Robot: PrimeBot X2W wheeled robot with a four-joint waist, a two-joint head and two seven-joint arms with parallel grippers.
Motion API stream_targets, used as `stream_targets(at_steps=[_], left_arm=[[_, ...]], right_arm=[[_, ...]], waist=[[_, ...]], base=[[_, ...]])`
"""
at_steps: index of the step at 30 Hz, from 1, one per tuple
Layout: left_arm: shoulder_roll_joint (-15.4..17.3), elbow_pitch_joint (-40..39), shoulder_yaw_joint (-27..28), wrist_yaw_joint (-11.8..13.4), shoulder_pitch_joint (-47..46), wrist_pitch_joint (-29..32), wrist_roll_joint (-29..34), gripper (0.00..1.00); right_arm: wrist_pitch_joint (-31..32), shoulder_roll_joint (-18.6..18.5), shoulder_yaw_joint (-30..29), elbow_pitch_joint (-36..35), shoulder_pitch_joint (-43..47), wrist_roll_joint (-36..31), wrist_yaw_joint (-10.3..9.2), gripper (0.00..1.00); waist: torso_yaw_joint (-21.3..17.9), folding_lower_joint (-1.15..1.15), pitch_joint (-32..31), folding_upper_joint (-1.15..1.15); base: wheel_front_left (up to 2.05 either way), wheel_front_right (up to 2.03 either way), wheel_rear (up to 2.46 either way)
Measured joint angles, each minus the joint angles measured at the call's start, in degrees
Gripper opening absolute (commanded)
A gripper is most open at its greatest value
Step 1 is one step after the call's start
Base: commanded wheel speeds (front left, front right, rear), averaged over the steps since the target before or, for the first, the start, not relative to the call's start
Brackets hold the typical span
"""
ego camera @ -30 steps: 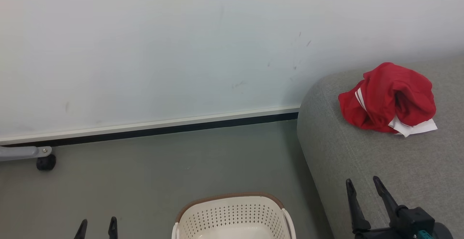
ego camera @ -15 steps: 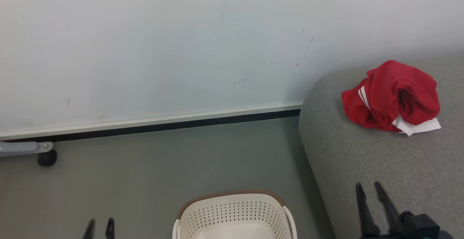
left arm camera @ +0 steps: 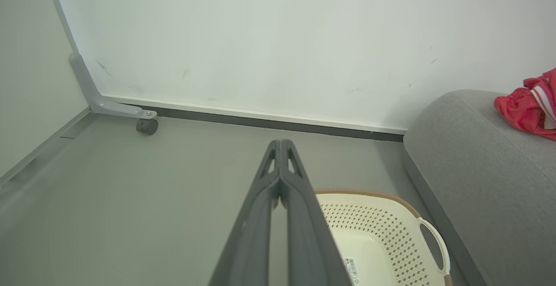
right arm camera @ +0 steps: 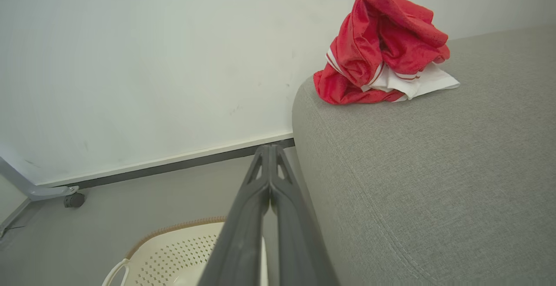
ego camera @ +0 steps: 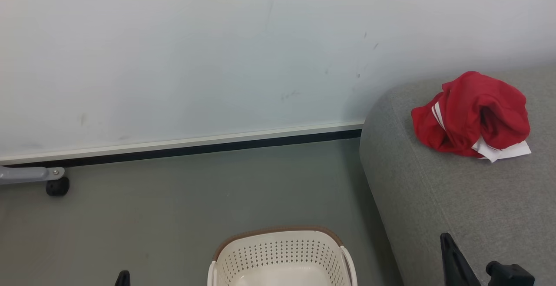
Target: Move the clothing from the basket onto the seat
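The red jersey bundle [ego camera: 471,112] lies crumpled on the grey sofa [ego camera: 456,199] at the upper right of the head view, its longer side running across the frame. The laundry basket [ego camera: 278,251] stands on the floor [ego camera: 173,199] at bottom centre, and what shows of its inside is bare. The right pincer [ego camera: 445,240], at lower right, is clenched on nothing. The bundle lies up-frame of it, well apart. The left pincer [ego camera: 123,276], at bottom left, is also clenched and empty, and lies farther from the bundle. The right arm is nearer, though the move looks finished.
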Motion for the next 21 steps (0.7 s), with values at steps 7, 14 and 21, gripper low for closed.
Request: stream_targets(at_steps=[7, 14, 21], left_arm=[[-0.85, 0.53, 1.13, -0.96, -0.8, 1.34, -4.12, 0.0], [-1.57, 1.02, 2.08, -1.64, -2.03, 2.65, -8.86, 0.0], [-2.36, 1.79, 3.15, -2.54, -2.97, 4.17, -13.32, 0.0]], right_arm=[[1.65, 0.48, -1.43, 0.49, -0.3, 5.23, 0.82, 0.0], [3.08, 0.98, -2.88, 0.8, -1.19, 10.34, 1.58, 0.0], [4.42, 1.42, -4.34, 1.13, -1.32, 15.04, 2.44, 0.0]], waist=[[0.18, 0.0, 0.21, 0.0], [0.36, 0.0, 0.41, 0.0], [0.54, 0.0, 0.62, 0.0]], base=[[0.0, 0.0, 0.0], [0.0, 0.0, 0.0], [0.0, 0.0, 0.0]])
